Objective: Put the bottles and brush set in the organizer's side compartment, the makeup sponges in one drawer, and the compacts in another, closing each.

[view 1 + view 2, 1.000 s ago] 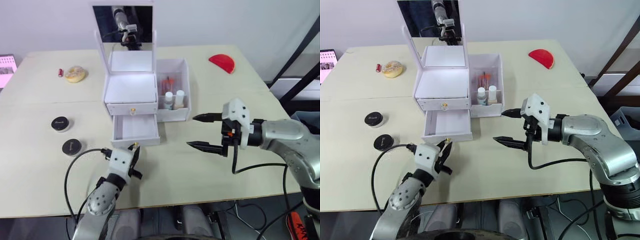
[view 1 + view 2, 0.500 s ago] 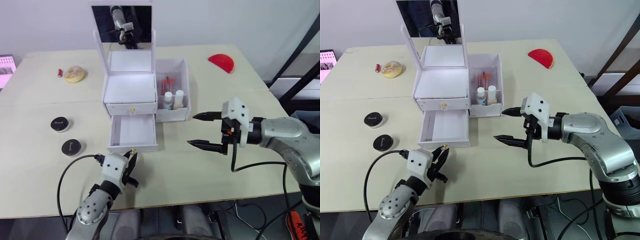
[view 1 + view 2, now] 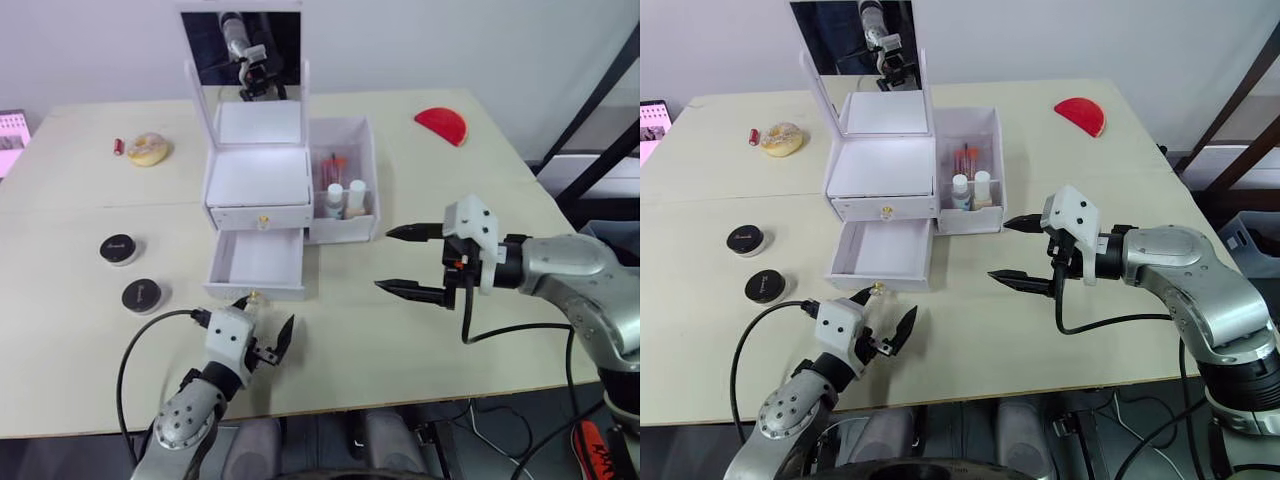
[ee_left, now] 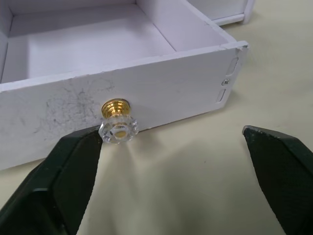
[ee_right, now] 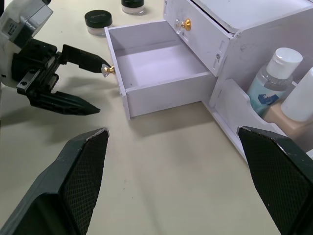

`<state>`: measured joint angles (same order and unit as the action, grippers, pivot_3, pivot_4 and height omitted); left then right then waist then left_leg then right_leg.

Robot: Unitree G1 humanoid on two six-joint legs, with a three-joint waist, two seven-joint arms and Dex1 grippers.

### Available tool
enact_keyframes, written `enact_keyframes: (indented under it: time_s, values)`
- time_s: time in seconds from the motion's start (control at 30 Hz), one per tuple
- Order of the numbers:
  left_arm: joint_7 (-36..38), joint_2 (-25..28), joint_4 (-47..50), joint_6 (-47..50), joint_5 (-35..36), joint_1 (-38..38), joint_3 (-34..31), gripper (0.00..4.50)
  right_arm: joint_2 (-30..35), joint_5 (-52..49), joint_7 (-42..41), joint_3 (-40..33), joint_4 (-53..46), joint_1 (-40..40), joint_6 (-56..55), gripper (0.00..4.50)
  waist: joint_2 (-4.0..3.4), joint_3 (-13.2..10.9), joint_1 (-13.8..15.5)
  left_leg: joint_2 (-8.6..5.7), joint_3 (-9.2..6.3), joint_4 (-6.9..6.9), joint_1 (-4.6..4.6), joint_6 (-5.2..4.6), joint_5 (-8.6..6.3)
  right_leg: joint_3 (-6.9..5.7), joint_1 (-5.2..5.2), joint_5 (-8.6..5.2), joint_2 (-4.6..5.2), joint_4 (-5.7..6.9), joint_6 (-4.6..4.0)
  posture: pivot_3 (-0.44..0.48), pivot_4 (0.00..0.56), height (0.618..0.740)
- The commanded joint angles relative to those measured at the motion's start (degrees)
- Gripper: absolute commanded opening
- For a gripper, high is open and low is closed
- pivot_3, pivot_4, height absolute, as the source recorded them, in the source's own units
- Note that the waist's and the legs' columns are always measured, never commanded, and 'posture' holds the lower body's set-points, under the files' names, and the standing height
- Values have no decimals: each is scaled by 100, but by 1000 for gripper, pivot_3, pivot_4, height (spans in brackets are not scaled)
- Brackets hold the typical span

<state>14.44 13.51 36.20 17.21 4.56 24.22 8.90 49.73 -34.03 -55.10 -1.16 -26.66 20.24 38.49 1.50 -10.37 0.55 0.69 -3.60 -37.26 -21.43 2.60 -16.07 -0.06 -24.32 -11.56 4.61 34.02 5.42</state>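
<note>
Open white plastic lower drawer (image 3: 258, 262), centre frame, empty. Left gripper (image 3: 262, 325) spread, beside its knob. Two black round compacts (image 3: 143, 294) lie left, nearer that arm. Right gripper (image 3: 408, 262) spread.

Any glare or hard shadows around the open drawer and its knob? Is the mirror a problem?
Left wrist view: the knob shows small highlights and the drawer is evenly lit. Right wrist view: the left gripper and the drawer throw soft shadows on the table. Left eye view: the mirror reflects a dark scene, no glare; the organizer top reads very bright.
</note>
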Motion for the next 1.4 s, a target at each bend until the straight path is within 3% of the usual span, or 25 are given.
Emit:
enact_keyframes:
  time_s: [0.03, 0.2, 0.27, 0.4, 0.53, 0.7, 1.0, 1.2, 1.4]
  values:
    - [86, 88, 466, 57, 204, 104, -214, 4450, 52, -59, -73, -157, -52, 87, -60, 4500, 0, 0, 3, 0, 0, 0, -1, 0, 0, 0, 0, 0, 0, 0, 0, 0, 150, 739]
    - [420, 414, 1046, 328, 624, 478, -445, 4450, 142, -49, -216, -273, 32, 57, -123, 4500, 0, 0, 4, 0, 1, 4, -2, 0, 0, 0, -4, 0, 0, -2, 0, 0, 150, 739]
    - [637, 642, 1381, 445, 931, 764, -813, 4450, 227, -45, -309, -374, 82, -6, -178, 4500, 0, -1, 2, 0, 1, 5, -3, 0, 0, 0, -4, 0, 1, -3, -1, 0, 150, 739]
    - [1275, 1093, 1723, 517, 2088, 1286, -2188, 4450, 370, -83, -431, -703, 189, -174, -227, 4500, -2, -3, 0, 3, 3, 7, -4, 1, -1, 0, -13, -1, 1, -2, -1, 0, 150, 739]
    - [2578, 2041, 1032, 661, 3577, 1624, -4294, 4450, 572, -22, -581, -1255, 471, -608, -399, 4500, -1, -5, 15, 4, 4, 5, -3, 2, -1, -2, -17, -2, 1, -3, -2, 0, 150, 739]
    - [3656, 3054, -817, 632, 3702, 1428, -5736, 4450, 758, 45, -897, -2018, 961, -1272, -796, 4500, -15, -11, -22, 5, 10, 3, -3, 2, -2, -4, -17, -2, 3, -36, -3, 0, 150, 739]
    - [4695, 3814, -2700, 542, 3456, 820, -6201, 4450, 861, 229, -1402, -2926, 1700, -2133, -1456, 4500, -9, -9, -125, 6, 26, 22, -15, 1, -4, 0, -3, -1, 10, -64, -4, 0, 150, 739]
    - [4877, 4097, -3291, 525, 3335, 324, -6405, 4450, 833, 309, -1490, -3088, 1802, -2521, -1634, 4500, -12, -11, -143, 19, 25, 28, -3, -3, -6, -1, -12, 0, -2, -42, -4, 0, 150, 739]
    - [5099, 4203, -3596, 430, 3116, 209, -6458, 4450, 932, 346, -1514, -3054, 2047, -2374, -1713, 4500, -17, -12, -157, 20, 34, 20, -3, -1, -7, -1, -10, 0, 5, -50, -4, 0, 150, 739]
